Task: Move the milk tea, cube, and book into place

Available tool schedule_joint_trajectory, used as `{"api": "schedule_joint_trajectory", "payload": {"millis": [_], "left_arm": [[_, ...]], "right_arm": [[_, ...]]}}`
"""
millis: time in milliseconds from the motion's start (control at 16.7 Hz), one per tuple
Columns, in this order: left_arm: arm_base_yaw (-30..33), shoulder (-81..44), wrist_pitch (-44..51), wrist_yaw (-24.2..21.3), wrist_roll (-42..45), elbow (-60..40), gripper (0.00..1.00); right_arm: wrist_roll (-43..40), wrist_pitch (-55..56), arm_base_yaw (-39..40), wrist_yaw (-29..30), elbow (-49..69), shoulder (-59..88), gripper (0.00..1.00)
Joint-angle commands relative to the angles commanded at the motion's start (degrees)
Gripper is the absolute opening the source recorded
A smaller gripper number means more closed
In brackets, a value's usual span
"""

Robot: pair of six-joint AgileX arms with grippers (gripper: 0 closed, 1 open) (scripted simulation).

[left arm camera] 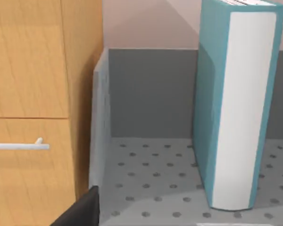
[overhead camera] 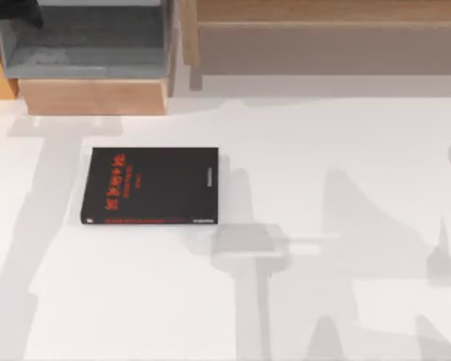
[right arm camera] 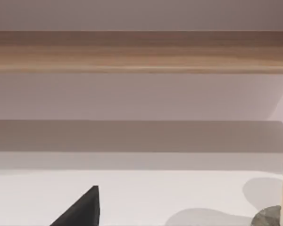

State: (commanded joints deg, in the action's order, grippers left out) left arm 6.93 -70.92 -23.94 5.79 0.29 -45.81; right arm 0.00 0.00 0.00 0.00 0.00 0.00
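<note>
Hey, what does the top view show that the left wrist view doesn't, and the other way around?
Top view only: the black book with red lettering, lying flat on the white table, left of centre, and a long wooden shelf along the far edge.

Left wrist view only: a teal book standing upright, a wooden cabinet door with a metal handle, and a dark tip of the left pincer.

Both: the grey bin at the table's far left.

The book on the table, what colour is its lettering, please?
Red, on the black cover of the book; top view.
</note>
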Motion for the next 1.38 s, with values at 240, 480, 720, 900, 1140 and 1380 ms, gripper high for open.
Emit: {"api": "schedule_joint_trajectory", "payload": {"millis": [240,480,720,900,1140,1380], "left_arm": [[2.0,-20.6,-6.5,1.5,0.0,-12.6,1.0],[3.4,-33.4,-11.5,2.5,-0.3,-21.9,1.0],[3.9,-37.8,-13.4,2.9,-0.6,-25.4,1.0],[3.9,-37.8,-13.4,2.9,-0.6,-25.4,1.0],[3.6,-39.0,-12.9,2.6,-0.6,-27.1,1.0],[3.4,-42.8,-11.4,2.3,-0.6,-32.5,1.0]], "right_arm": [[0.0,0.0,0.0,0.0,0.0,0.0,1.0],[0.0,0.0,0.0,0.0,0.0,0.0,1.0],[0.0,0.0,0.0,0.0,0.0,0.0,1.0],[0.0,0.0,0.0,0.0,0.0,0.0,1.0],[0.0,0.0,0.0,0.0,0.0,0.0,1.0],[0.0,0.0,0.0,0.0,0.0,0.0,1.0]]}}
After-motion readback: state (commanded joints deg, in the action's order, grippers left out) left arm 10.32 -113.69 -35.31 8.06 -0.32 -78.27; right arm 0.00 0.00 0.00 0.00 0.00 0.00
